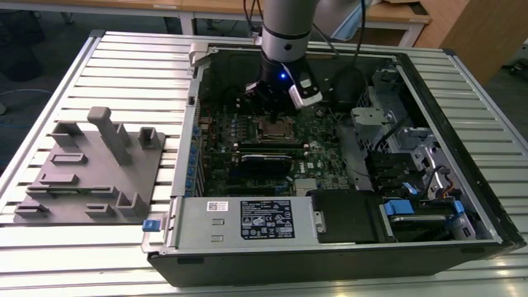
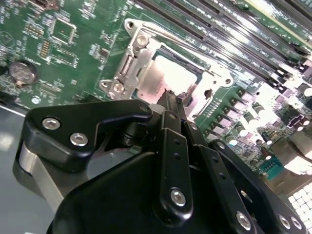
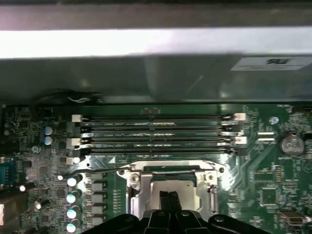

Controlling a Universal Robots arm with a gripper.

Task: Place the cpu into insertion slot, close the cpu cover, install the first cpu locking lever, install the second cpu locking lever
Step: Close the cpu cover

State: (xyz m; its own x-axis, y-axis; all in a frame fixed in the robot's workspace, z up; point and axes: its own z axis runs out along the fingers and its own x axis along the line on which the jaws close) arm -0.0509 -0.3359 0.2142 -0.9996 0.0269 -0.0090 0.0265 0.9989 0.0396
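The cpu (image 2: 170,78) lies flat in the insertion slot (image 1: 276,128), directly under the jaws. Its dull silver top shows through the window of the cpu cover (image 3: 136,187), which lies down around it. The jaws are pressed together with nothing between them, their tips pointing at the chip's top; whether they touch it cannot be told. Just beyond the jaws, in the first wrist view, long memory slots (image 3: 156,131) run across the green circuit board (image 3: 263,185). The open computer case (image 1: 330,263) rests on the slatted desk (image 1: 123,55).
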